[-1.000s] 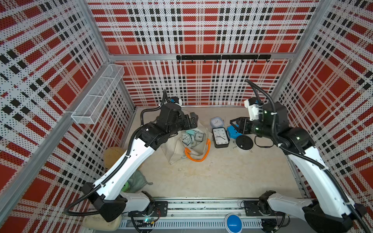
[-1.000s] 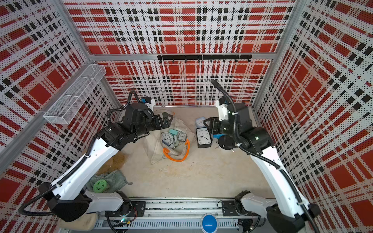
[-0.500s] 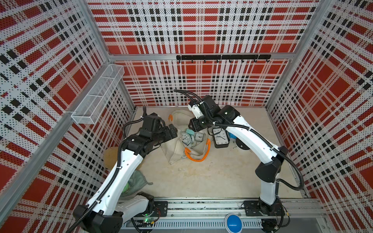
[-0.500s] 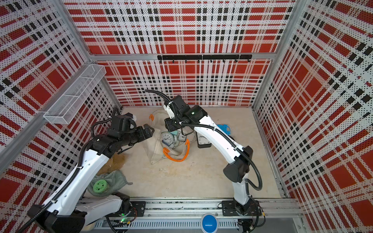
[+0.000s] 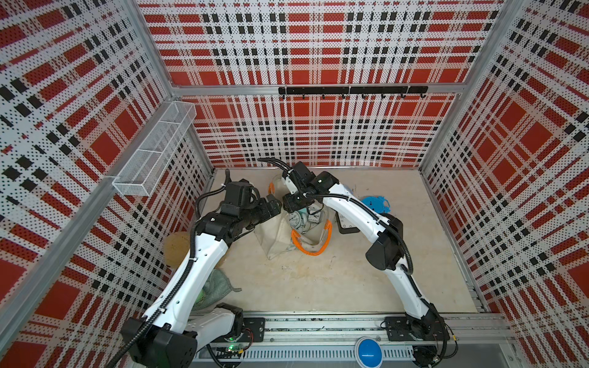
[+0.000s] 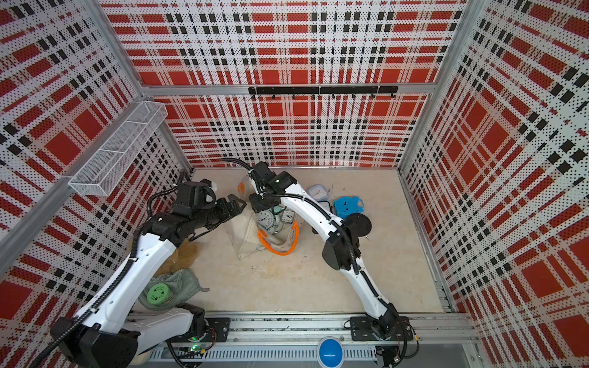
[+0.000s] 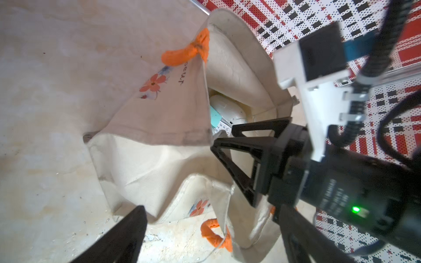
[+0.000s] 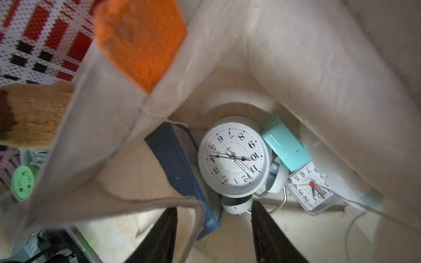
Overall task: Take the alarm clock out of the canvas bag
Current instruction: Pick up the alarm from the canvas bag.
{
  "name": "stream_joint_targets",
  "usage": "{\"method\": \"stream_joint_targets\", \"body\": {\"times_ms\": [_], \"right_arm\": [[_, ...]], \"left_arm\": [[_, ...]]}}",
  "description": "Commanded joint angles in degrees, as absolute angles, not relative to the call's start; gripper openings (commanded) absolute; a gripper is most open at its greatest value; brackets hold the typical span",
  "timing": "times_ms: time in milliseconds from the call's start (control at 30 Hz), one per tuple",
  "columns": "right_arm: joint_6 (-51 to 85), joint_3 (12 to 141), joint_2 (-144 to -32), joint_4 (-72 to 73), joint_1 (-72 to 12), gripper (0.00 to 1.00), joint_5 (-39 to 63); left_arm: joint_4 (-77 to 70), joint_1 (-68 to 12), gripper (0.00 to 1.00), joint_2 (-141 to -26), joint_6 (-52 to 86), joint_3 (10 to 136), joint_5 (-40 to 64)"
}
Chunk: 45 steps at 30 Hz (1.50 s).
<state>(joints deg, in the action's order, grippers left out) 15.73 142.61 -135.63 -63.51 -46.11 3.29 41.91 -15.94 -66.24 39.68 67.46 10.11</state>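
Scuffed beige tabletop [image 5: 318, 286], boxed in by red plaid perforated walls [image 5: 318, 47]. On the left wall, a wire basket [image 5: 156, 149]; across the back, a black hook rail [image 5: 350, 90].

Toward the back of the table, a crumpled bag [image 5: 274, 235], mouth gaping, one orange handle [image 5: 309, 252] spilled toward the front, the other at the back left. Deep inside, in the right wrist view: round white clock [image 8: 232, 159] with twin bells, wedged between a blue-grey slab [image 8: 180, 173] and a teal box [image 8: 284, 143], a small square clock [image 8: 309, 186] beside them. Not yet out of the bag.

Right of the bag: a black square clock [image 5: 347, 227], half hidden behind the right arm [image 5: 360, 210]; a blue clock [image 6: 347, 205]; a black disc [image 6: 360, 224]; a pale square clock [image 6: 317, 191]. At the left edge: a tan plush [image 6: 185, 255] and a green cloth [image 6: 181, 283] with a green puck [image 6: 156, 294] on it.

In the way: bag hem draped across the right gripper [image 8: 214, 207], reaching into the mouth, jaws parted, clenching nothing, tips just short of a bell. Left gripper [image 6: 239, 205] hovering at the bag's left side, jaws spread wide, empty.
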Motion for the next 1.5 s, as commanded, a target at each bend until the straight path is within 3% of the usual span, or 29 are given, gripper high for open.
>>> {"method": "stream_joint_targets", "body": {"times_ms": [0,233,467,700,833,1000,1200,1300,1467], "right_arm": [[13.7,144.3,-136.5,-64.4,-43.9,0.56,-2.6],[10.3,143.3,-133.8,-62.9,-41.8,0.61,-1.9],[11.4,132.0,-123.0,-53.1,-41.7,0.62,1.9],[11.2,135.7,-126.0,-57.5,-40.6,0.59,-0.7],[9.6,137.9,-129.3,-58.5,-40.6,0.58,-1.1],[6.2,141.1,-133.6,-60.7,-41.3,0.57,-3.9],[1.7,141.0,-136.2,-59.7,-43.3,0.60,-11.8],[0.5,141.1,-137.2,-59.1,-43.3,0.63,-15.3],[-2.0,140.6,-138.8,-58.6,-42.7,0.64,-16.8]], "left_arm": [[38.8,-16.6,0.93,-67.8,40.5,67.0,11.3],[38.1,-22.0,0.96,-72.9,39.3,70.0,9.8],[37.5,-26.5,0.97,-75.6,40.2,70.9,6.3],[39.9,-30.1,0.95,-79.1,38.0,72.3,-2.2],[42.2,-31.3,0.86,-81.9,36.4,72.8,-6.5],[43.0,-31.0,0.60,-82.5,37.7,70.7,-8.2],[42.1,-30.6,0.38,-80.3,38.5,68.1,-8.8],[41.9,-30.2,0.32,-78.9,38.6,67.0,-8.3],[41.4,-30.0,0.30,-76.7,39.1,65.2,-7.4]]}}
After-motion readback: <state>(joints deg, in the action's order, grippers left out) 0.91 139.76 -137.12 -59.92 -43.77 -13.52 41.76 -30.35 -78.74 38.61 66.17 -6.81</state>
